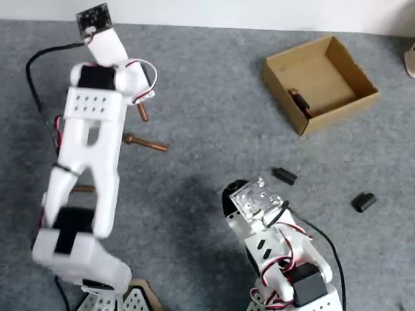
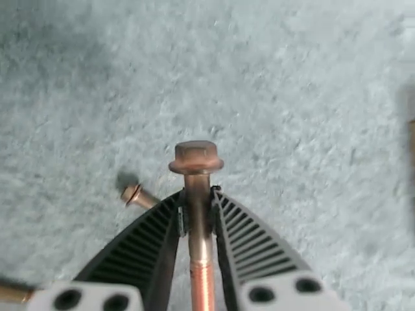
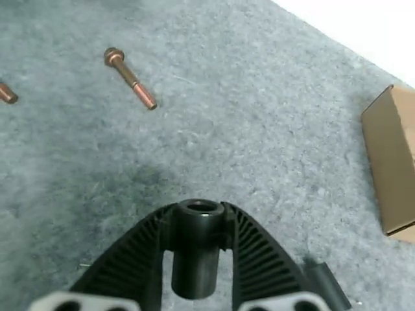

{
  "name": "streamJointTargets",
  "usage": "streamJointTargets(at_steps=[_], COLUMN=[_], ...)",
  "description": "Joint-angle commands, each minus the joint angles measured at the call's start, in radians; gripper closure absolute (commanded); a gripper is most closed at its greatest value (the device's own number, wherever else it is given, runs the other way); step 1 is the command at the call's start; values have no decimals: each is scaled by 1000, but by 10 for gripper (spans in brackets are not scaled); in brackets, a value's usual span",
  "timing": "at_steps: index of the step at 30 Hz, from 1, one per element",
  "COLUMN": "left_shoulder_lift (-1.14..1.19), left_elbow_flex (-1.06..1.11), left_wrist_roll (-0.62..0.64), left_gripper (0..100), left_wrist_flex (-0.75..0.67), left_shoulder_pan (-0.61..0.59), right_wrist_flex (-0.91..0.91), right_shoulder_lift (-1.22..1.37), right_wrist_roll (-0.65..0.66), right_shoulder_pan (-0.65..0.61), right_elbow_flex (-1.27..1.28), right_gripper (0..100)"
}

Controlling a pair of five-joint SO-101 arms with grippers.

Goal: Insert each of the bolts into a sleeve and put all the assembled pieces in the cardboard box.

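While the left end effector (image 2: 197, 199) pinches a copper-coloured flanged metal bolt (image 2: 195, 162) by its shank, head pointing away from the wrist, the right end effector (image 3: 196, 217) is clamped round a short black cylindrical sleeve (image 3: 194, 253) whose open bore faces away from the wrist. Both pieces are held over the grey felt-covered table (image 1: 207, 84), well apart from each other.

A second copper bolt (image 1: 146, 142) lies flat on the table just beside the left arm, on the side toward the right arm. A third copper bolt (image 1: 83, 188) is mostly hidden under the left arm.

A nearer loose black sleeve (image 1: 284, 175) lies on the table close to the right end effector, between it and the box. A farther loose black sleeve (image 1: 364, 201) rests out toward the table's right edge.

At the far right stands the open brown cardboard box (image 1: 337, 61). Inside it, a dark sleeve with a copper end showing (image 1: 299, 100) lies against the wall nearest the arms.
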Motion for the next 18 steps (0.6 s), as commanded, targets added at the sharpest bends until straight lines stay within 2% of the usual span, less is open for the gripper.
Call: streamJointTargets(at_steps=[1,5,9,14,18], left_shoulder_lift=[-216,-363,-501,-707,-843], left_elbow_flex=[213,506,730,940,1029], left_wrist_roll=[11,11,12,20,20], left_gripper=[995,994,994,994,994], left_wrist_flex=[-226,-497,-721,-856,-895], left_shoulder_pan=[28,33,59,151,225], right_wrist_flex=[-35,-44,-119,-266,-361], right_shoulder_lift=[-5,-5,5,-5,-5], right_wrist_roll=[-12,-6,-3,-11,-12], right_shoulder_pan=[-64,-127,-136,-134,-133], right_elbow_flex=[-12,-10,16,163,243], right_gripper=[993,993,993,993,993])
